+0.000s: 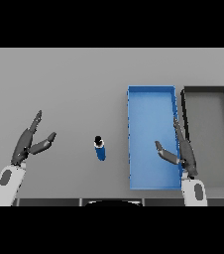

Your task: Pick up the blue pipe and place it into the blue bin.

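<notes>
The pipe (100,149) stands on the worktop (74,89) left of the bin (151,96). Both hands are spread, left hand (30,141) well aside, right hand (181,151) over the bin.

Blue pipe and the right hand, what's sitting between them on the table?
In the head view, bare grey table, then the left wall of the blue bin, lie between the blue pipe and the right hand, which is over the bin.
</notes>
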Available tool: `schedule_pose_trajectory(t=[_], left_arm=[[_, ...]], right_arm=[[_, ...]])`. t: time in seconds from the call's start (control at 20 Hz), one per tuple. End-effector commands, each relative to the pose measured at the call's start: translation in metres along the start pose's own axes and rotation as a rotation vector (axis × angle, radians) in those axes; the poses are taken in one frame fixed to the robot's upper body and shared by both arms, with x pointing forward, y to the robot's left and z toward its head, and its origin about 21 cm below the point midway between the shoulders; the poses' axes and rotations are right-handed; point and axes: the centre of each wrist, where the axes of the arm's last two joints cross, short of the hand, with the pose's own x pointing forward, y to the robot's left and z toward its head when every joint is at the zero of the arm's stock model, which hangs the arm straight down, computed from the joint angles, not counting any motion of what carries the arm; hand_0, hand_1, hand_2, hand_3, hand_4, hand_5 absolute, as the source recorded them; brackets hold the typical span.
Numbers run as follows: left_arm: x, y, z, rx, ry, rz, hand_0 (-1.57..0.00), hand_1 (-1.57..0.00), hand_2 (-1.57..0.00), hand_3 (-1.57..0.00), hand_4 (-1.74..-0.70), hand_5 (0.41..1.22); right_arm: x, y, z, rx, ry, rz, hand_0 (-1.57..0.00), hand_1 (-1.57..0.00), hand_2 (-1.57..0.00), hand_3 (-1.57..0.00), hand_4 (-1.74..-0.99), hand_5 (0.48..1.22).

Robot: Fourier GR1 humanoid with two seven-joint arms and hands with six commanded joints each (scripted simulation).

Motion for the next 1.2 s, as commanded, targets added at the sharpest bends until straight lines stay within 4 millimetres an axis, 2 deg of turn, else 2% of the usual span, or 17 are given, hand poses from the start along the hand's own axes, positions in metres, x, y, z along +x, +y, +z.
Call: schedule_pose_trajectory(t=[0.0, 0.25, 0.35, 0.55, 0.65, 0.8, 1.15], left_arm=[[0.001, 0.001, 0.0, -0.012, -0.001, 0.009, 0.0, 0.0, 0.0, 0.0, -0.96, 0.594], [0.012, 0.001, 0.012, -0.193, -0.025, 0.002, 0.0, 0.0, 0.0, 0.0, -1.01, 0.561], [0.014, -0.016, 0.018, -0.285, -0.021, 0.008, 0.0, 0.0, 0.0, 0.0, -1.05, 0.535], [0.022, -0.052, 0.022, -0.423, 0.005, 0.014, 0.0, 0.0, 0.0, 0.0, -1.13, 0.485], [0.022, -0.067, 0.021, -0.457, 0.028, 0.003, 0.0, 0.0, 0.0, 0.0, -1.14, 0.464], [0.021, -0.087, 0.021, -0.503, 0.011, 0.014, 0.0, 0.0, 0.0, 0.0, -1.14, 0.452], [0.022, -0.132, -0.009, -0.508, -0.03, 0.062, 0.0, 0.0, 0.0, 0.0, -1.15, 0.46]], right_arm=[[0.002, -0.001, 0.0, 0.0, 0.003, -0.004, 0.0, 0.0, 0.0, 0.0, -1.206, 0.625], [0.003, -0.001, -0.001, 0.005, 0.01, 0.005, 0.0, 0.0, 0.0, 0.0, -1.18, 0.617], [0.003, 0.004, -0.003, 0.016, 0.013, 0.003, 0.0, 0.0, 0.0, 0.0, -1.176, 0.615], [0.003, -0.002, 0.0, 0.008, 0.018, 0.006, 0.0, 0.0, 0.0, 0.0, -1.174, 0.618], [0.005, -0.002, 0.004, 0.012, 0.014, -0.002, 0.0, 0.0, 0.0, 0.0, -1.189, 0.619], [0.005, 0.0, 0.0, 0.013, 0.026, -0.009, 0.0, 0.0, 0.0, 0.0, -1.205, 0.618], [0.003, 0.001, 0.003, 0.003, 0.031, -0.003, 0.0, 0.0, 0.0, 0.0, -1.202, 0.621]])
